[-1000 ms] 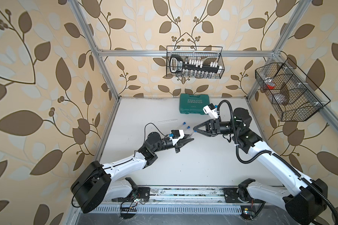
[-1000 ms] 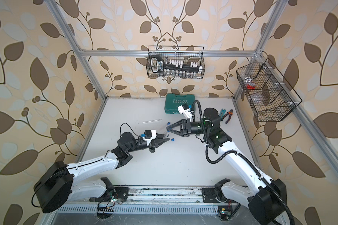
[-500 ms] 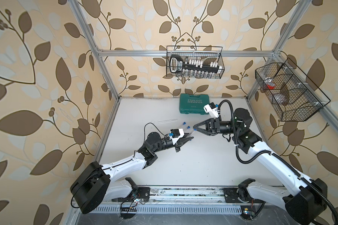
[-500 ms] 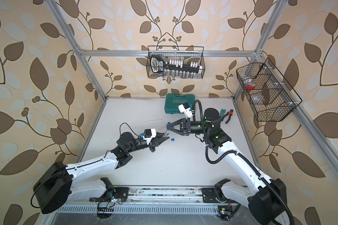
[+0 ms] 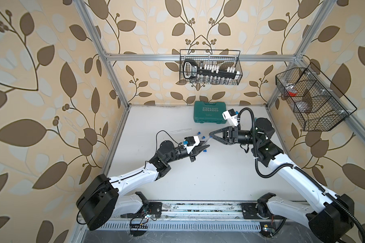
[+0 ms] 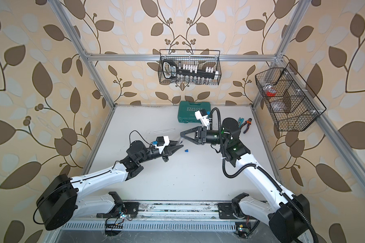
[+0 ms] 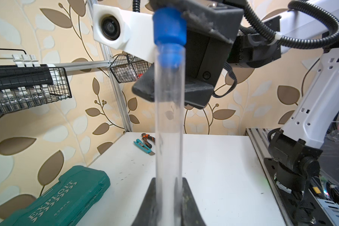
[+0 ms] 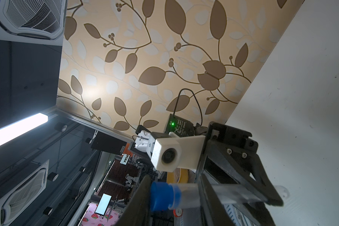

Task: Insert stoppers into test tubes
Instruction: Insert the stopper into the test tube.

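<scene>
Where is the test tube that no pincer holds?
In both top views the test tube lies on the table, left of centre, just behind the left pincer.

White table [image 5: 198, 181], green case [image 5: 209, 114], tube [image 5: 180, 131], stoppers [image 5: 198, 133]

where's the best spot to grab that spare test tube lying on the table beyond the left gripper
Take the spare test tube around its middle, coming straight down from above with the jaws across its width. It lies flat on the table, long, slim and round, with nothing touching it, so a sideways push would probably just roll it.
</scene>
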Motion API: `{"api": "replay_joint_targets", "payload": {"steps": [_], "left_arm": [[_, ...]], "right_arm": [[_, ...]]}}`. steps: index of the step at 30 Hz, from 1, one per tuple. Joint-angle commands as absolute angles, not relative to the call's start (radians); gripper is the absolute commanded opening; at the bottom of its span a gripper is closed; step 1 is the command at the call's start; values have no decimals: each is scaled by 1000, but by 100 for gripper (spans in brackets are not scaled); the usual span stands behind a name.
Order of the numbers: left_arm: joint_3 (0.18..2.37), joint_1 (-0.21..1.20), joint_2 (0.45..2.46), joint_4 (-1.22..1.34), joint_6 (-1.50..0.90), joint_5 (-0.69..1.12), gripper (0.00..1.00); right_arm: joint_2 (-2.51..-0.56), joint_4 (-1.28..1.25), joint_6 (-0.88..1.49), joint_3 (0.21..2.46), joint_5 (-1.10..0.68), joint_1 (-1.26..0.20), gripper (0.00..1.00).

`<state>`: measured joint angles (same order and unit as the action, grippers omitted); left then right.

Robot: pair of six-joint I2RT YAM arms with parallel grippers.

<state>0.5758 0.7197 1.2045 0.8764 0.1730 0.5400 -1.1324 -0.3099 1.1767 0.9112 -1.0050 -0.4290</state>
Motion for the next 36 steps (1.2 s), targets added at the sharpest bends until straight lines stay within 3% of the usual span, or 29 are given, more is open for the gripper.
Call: {"api": "replay_joint_targets", "payload": {"steps": [1,21,29,32,36], "left_arm": [[765,734,1137,1275,172,528,0],[779,733,1129,1287,206,547,0],[702,733,1056,724,447,626,0],[665,733,1074,540,473,574,0],[661,732,1110,329,459,480,0]], "right_arm": [[-1200,-22,1154,801,-1029,-447,35],[-1204,-72,1184,754,-1029,-430,36],[-1164,-141,1193,990,-1156,-375,64],[-1145,-11,1068,1155,-1167,-369,82],[-1099,132,908,1188,-1125,-351,88]]}}
